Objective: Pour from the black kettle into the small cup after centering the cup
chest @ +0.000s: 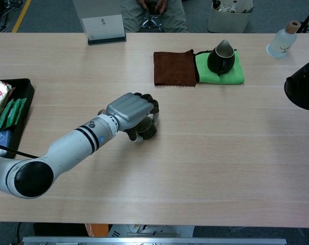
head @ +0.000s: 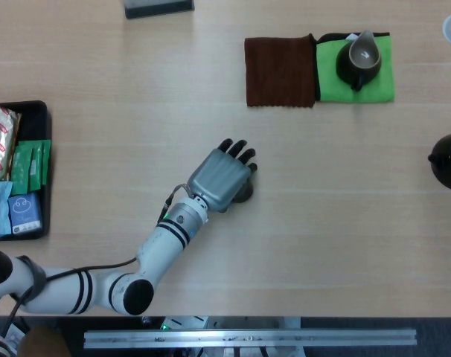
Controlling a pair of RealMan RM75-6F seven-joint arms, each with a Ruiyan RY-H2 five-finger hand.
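- Cup [chest: 147, 131]: upright on table [chest: 221, 148], gripped by left hand [chest: 130, 112], fingers curled around it.
- Kettle [chest: 303, 88]: at right edge; right hand unseen.

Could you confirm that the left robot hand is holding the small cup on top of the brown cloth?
Not quite: the left robot hand does hold the small cup, but on the bare table, well short of the brown cloth. The chest view shows this most clearly.
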